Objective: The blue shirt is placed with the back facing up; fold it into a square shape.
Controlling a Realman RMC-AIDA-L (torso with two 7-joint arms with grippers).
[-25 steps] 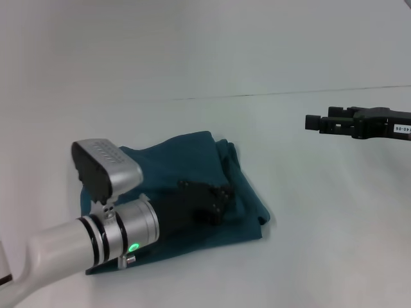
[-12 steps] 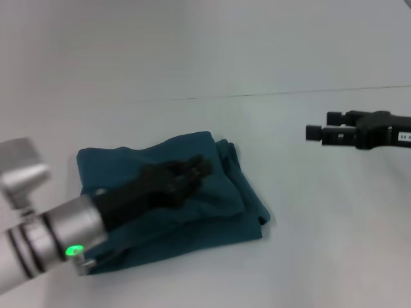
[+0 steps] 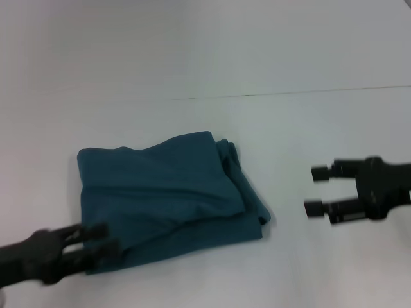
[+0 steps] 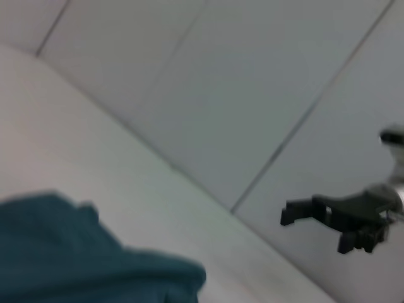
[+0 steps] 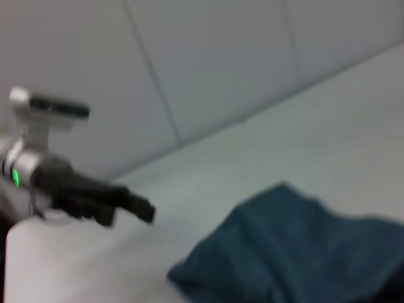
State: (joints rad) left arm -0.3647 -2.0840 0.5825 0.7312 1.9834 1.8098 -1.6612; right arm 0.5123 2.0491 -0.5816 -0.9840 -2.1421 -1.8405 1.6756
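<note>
The left gripper (image 3: 96, 239) has pulled off the blue shirt (image 3: 167, 196) to its near-left corner, fingers apart, empty. The shirt lies folded roughly square. Right of it, the right gripper (image 3: 318, 190) has moved toward the near edge, open. Folding looks finished.

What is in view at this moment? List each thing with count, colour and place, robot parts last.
blue shirt: one, dark teal-blue, folded into a rough square, lying on the table left of centre in the head view.
table: one, white, under the shirt and both grippers.
wall: pale grey panels behind the table, with seams visible in both wrist views.
left gripper: one, black, fingers open, at the shirt's near left corner, holding nothing.
right gripper: one, black, fingers open, off to the shirt's right, apart from it, holding nothing.
</note>
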